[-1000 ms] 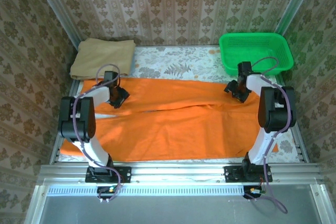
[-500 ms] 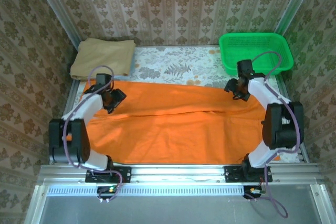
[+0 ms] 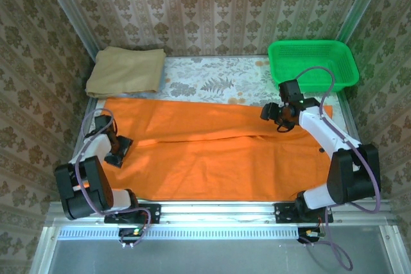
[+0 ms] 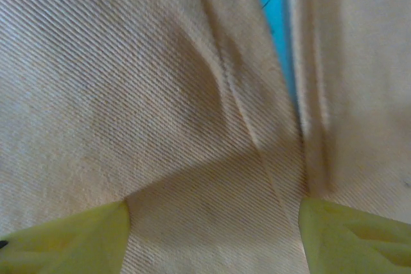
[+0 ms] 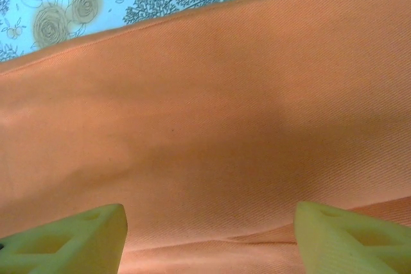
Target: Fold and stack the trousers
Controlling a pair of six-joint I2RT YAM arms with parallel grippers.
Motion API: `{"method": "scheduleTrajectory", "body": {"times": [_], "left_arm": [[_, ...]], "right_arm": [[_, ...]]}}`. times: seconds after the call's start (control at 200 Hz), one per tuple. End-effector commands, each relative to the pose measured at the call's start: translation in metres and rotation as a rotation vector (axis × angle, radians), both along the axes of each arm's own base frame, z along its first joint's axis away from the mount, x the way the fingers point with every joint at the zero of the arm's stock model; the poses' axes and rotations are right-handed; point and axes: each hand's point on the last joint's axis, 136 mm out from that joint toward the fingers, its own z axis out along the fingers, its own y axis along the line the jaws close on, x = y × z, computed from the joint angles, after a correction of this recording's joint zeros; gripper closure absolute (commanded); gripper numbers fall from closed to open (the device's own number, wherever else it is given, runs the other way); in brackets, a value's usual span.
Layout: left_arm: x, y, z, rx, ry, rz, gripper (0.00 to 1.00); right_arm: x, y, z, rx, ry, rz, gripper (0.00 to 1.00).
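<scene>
Top external: trousers [image 3: 212,158] flat across table [image 3: 212,83]

The table [image 3: 212,81] is enclosed on three sides by walls papered in a beige damask pattern set in vertical stripes: a back wall [image 3: 218,4] beyond its far edge, a left wall [image 3: 32,62] and a right wall [image 3: 385,62] along its sides. Pale metal posts [image 3: 67,4] are set in the corners behind the table. The table is covered with a cloth printed with leaves and flowers. Its near edge is bounded by an aluminium rail [image 3: 218,210], and a grey surface [image 3: 218,255] is seen beyond that rail. A green plastic basket [image 3: 308,44] is placed at the table's far right corner, a folded tan cloth [image 3: 125,72] at its far left corner. The table is evenly lit.
</scene>
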Motion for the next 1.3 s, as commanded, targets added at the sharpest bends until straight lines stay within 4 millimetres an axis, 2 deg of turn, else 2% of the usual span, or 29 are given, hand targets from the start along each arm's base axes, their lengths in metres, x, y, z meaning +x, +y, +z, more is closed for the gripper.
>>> {"method": "scheduleTrajectory", "body": {"times": [0.0,0.185,0.29,0.365,0.535,0.61,0.675,0.735,0.79,0.885,0.93,0.985,1.05,1.18,1.295], "left_arm": [[0.039,-0.017,-0.005,-0.085,-0.156,-0.037,0.3],[0.086,-0.039,-0.011,-0.112,-0.203,-0.17,0.29],[0.09,-0.044,-0.016,-0.113,-0.194,-0.168,0.31],[0.08,-0.042,-0.011,-0.091,-0.18,-0.158,0.31],[0.045,-0.019,0.023,0.01,-0.162,-0.125,0.24],[0.033,-0.015,0.039,0.009,-0.178,-0.123,0.13],[0.024,-0.015,0.054,0.035,-0.184,-0.145,0.13],[0.018,-0.015,0.065,0.06,-0.196,-0.167,0.13],[0.015,-0.02,0.066,0.053,-0.214,-0.183,0.15],[0.01,-0.042,0.054,0.005,-0.206,-0.223,0.16],[0.005,-0.05,0.044,0.008,-0.175,-0.23,0.16],[-0.002,-0.056,0.031,0.01,-0.149,-0.24,0.16],[-0.015,-0.059,0.016,-0.021,-0.099,-0.215,0.16],[-0.045,-0.062,0.0,-0.035,-0.022,-0.188,0.18],[-0.071,-0.062,-0.005,-0.03,0.054,-0.174,0.19]], "right_arm": [[-0.008,0.002,0.022,0.022,-0.048,0.01,0.29],[-0.009,0.0,0.037,0.019,-0.083,0.001,0.29],[-0.011,-0.001,0.045,0.01,-0.093,0.005,0.29],[-0.013,0.0,0.049,0.013,-0.098,0.01,0.29],[-0.013,0.005,0.05,0.017,-0.103,0.032,0.29],[-0.014,0.015,0.047,0.023,-0.093,0.05,0.29],[-0.018,0.033,0.042,0.034,-0.084,0.084,0.29],[-0.024,0.055,0.035,0.043,-0.067,0.126,0.29],[-0.032,0.076,0.02,0.07,-0.031,0.163,0.29],[-0.048,0.093,-0.007,0.076,0.043,0.181,0.31],[-0.059,0.106,-0.027,0.086,0.094,0.198,0.32],[-0.074,0.127,-0.04,0.109,0.118,0.241,0.32],[-0.095,0.143,-0.058,0.1,0.173,0.282,0.31],[-0.127,0.143,-0.092,0.069,0.274,0.278,0.33],[-0.15,0.132,-0.108,0.039,0.324,0.251,0.33]]}}
